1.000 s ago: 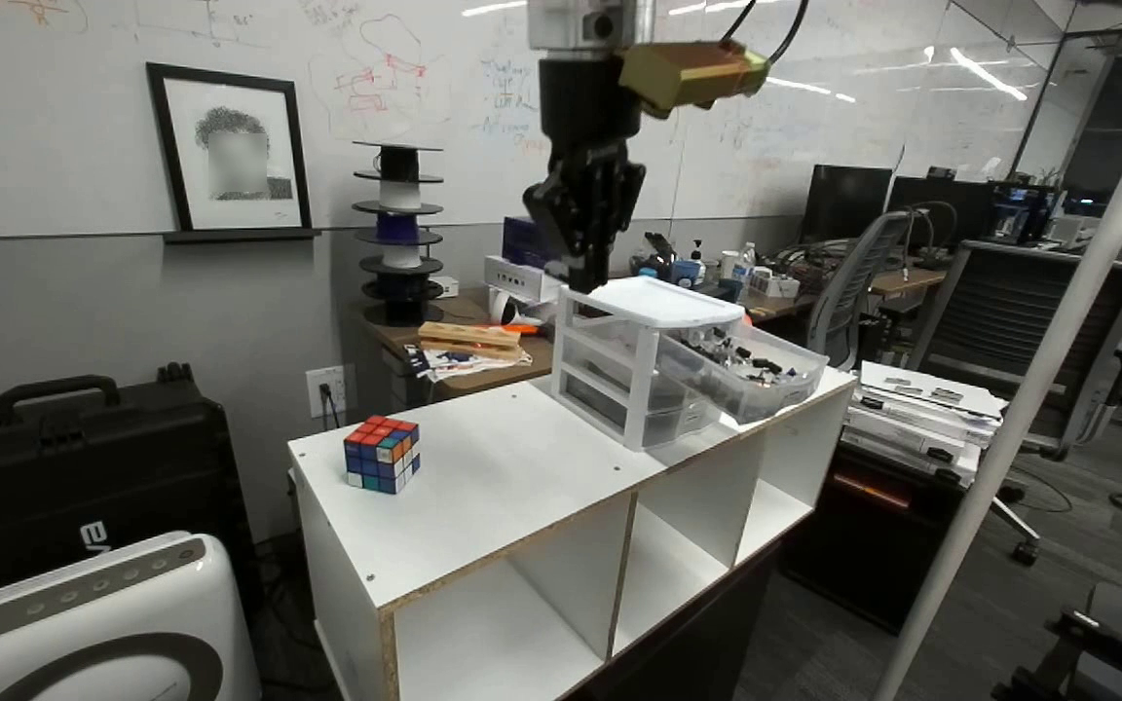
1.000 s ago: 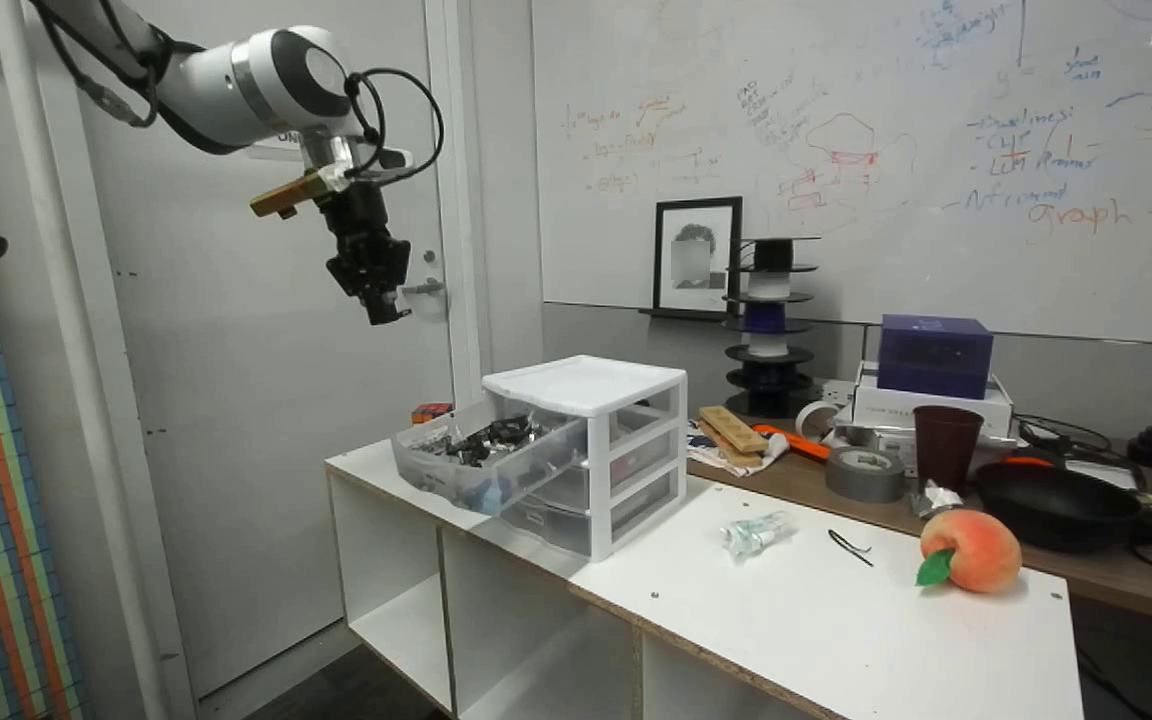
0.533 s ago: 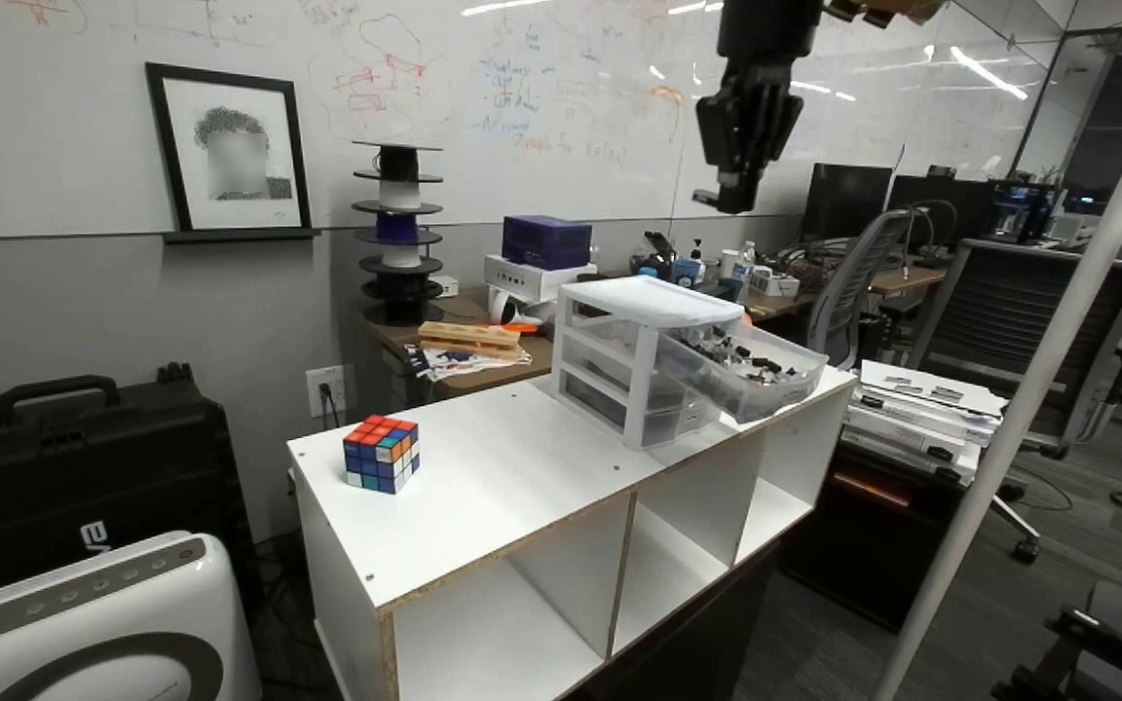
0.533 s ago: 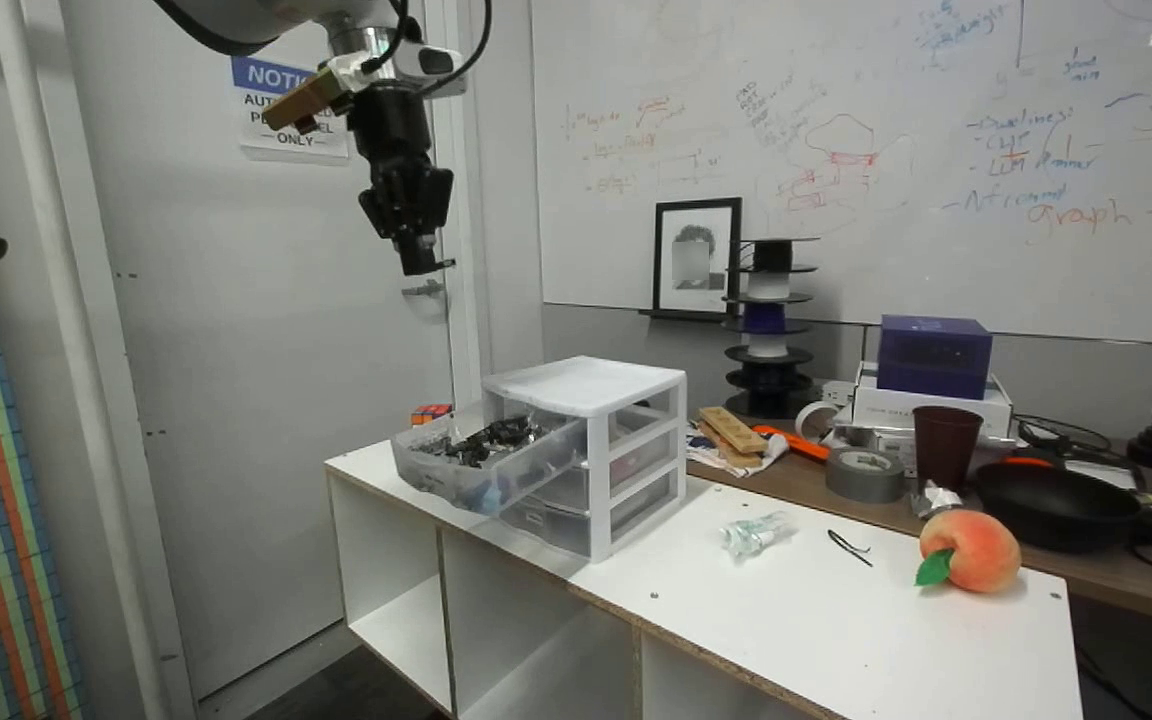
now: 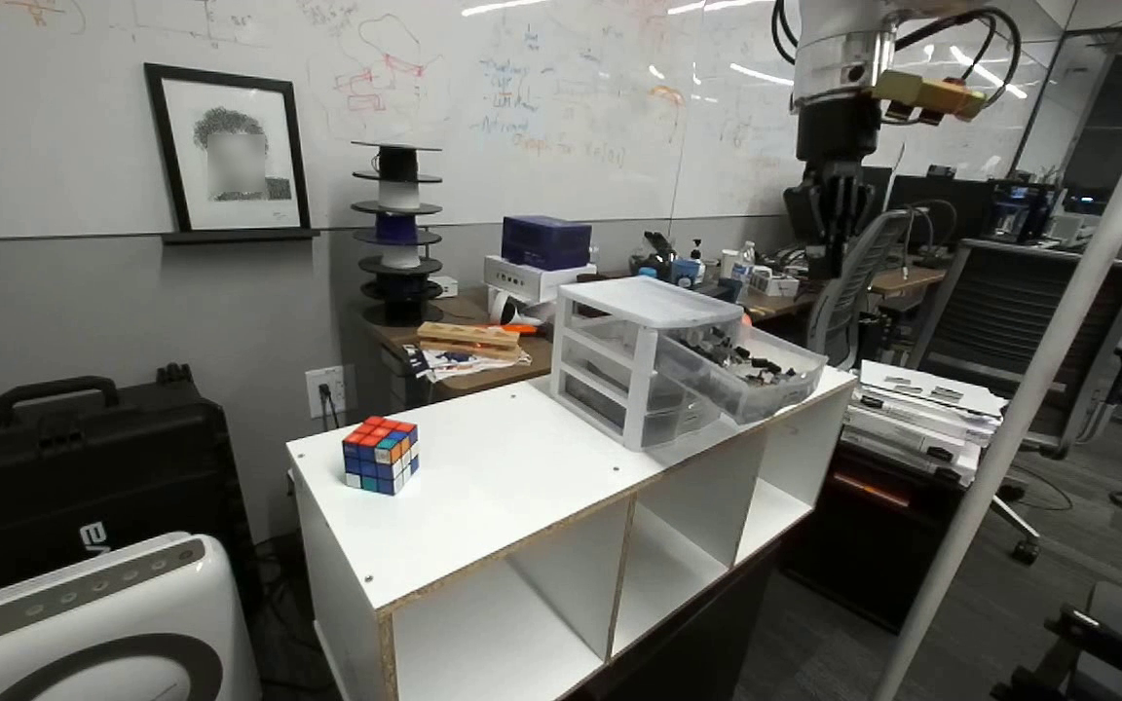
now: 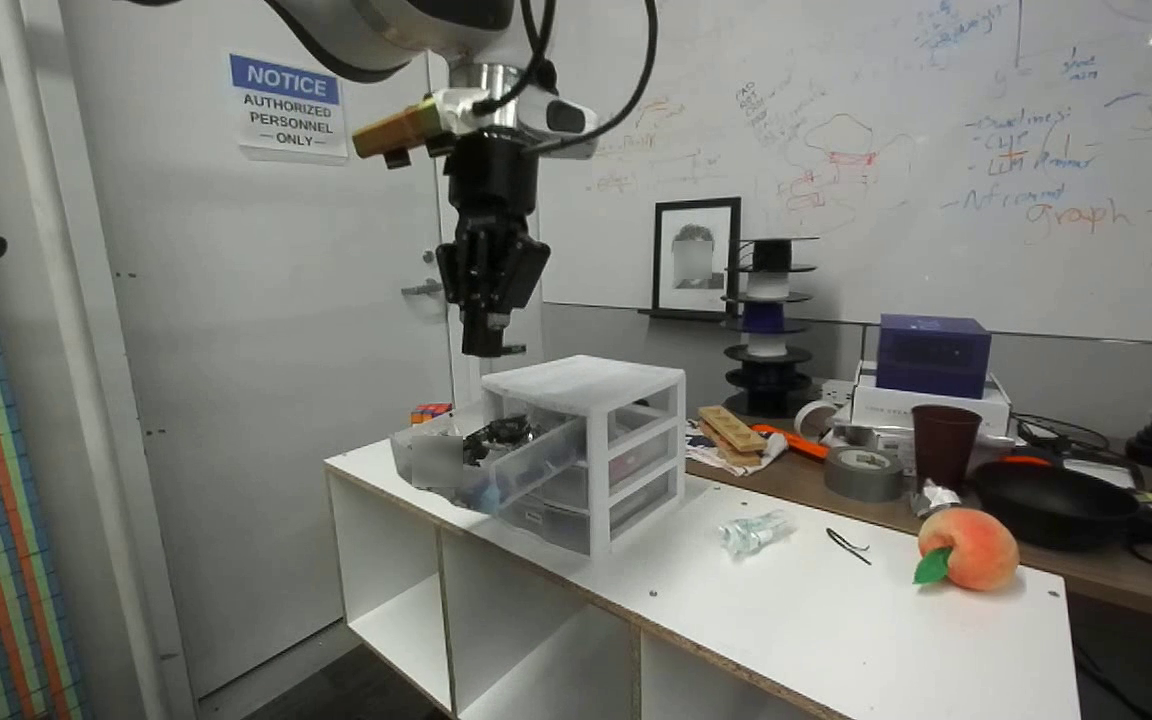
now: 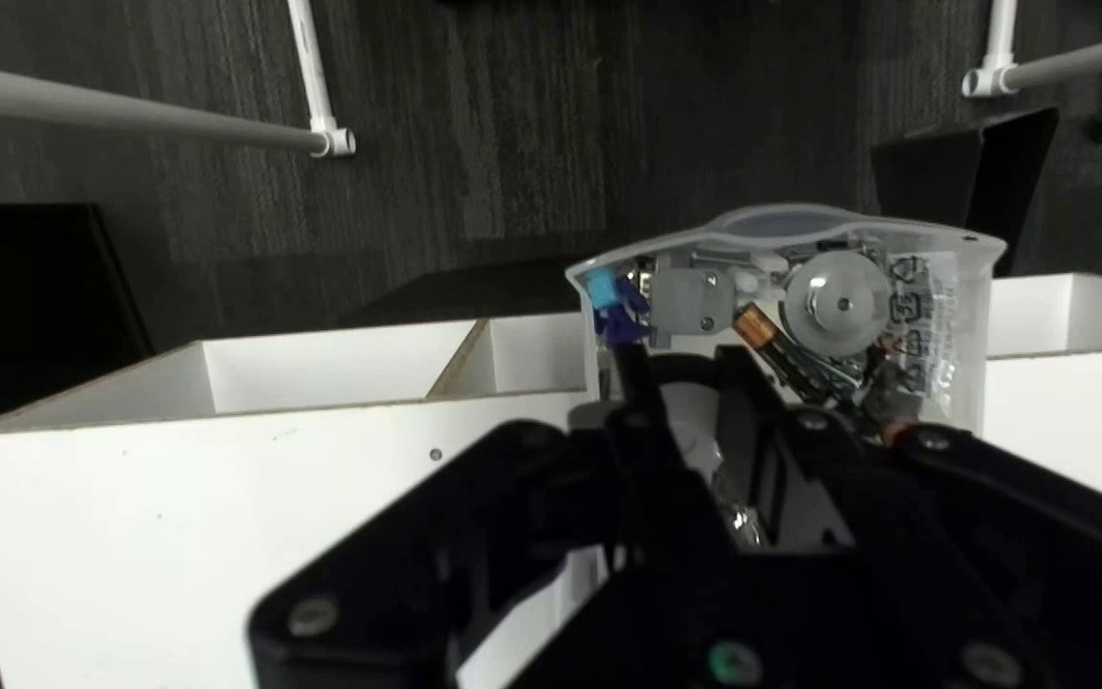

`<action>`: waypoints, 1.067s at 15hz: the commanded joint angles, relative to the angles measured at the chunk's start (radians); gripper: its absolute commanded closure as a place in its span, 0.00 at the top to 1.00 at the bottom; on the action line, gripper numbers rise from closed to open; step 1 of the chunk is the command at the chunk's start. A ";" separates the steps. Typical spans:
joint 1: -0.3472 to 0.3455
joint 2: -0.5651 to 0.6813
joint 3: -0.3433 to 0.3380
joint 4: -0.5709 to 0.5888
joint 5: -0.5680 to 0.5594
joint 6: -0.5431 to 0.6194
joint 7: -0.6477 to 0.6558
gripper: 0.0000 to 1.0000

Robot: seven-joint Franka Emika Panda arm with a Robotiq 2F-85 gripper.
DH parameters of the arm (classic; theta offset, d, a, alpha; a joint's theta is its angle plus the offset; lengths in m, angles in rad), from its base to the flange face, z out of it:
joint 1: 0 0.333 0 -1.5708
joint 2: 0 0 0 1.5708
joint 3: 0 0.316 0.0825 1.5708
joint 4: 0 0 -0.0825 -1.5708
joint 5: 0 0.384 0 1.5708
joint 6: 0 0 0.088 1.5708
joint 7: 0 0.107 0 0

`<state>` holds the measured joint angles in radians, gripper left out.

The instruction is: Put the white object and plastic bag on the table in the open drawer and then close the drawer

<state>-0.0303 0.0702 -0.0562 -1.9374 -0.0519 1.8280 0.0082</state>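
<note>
The translucent top drawer (image 6: 541, 462) is pulled out of the white-framed unit and holds many small parts; it also shows in the wrist view (image 7: 776, 225). My gripper (image 6: 485, 345) hangs above this drawer, pointing down, and shows in the wrist view (image 7: 683, 362). Its fingers stand close together with a small gap. A small pale-and-dark thing (image 6: 514, 350) sticks out at the fingertips; I cannot tell whether it is the white object. A crumpled clear plastic bag (image 6: 756, 533) lies on the white table (image 6: 736, 620), beside the unit.
The drawer unit (image 5: 663, 302) stands near the table's edge above the open compartments. A Rubik's cube (image 5: 382, 455) sits at one end. A peach (image 6: 976, 550) and a thin black bent piece (image 6: 848, 546) lie at the other. A cluttered bench (image 6: 876, 510) runs behind.
My gripper swung across to the drawer, first rising, then coming down over it. The small thing at its tips moved with it. The drawer and the things on the table stayed still.
</note>
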 commanded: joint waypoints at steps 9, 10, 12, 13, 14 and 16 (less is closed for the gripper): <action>0.002 0.211 0.031 0.065 0.010 0.083 -0.059 0.05; 0.007 0.209 0.032 0.061 -0.006 0.109 -0.054 0.05; 0.009 0.191 0.037 0.048 -0.018 0.130 -0.077 0.46; 0.009 0.171 0.040 0.037 -0.023 0.130 -0.102 0.53; 0.007 0.152 0.044 0.027 -0.027 0.129 -0.131 0.60; 0.000 0.096 0.050 0.004 -0.025 0.115 -0.203 0.76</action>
<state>-0.0244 0.2573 -0.0161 -1.8941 -0.0667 1.9496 -0.1061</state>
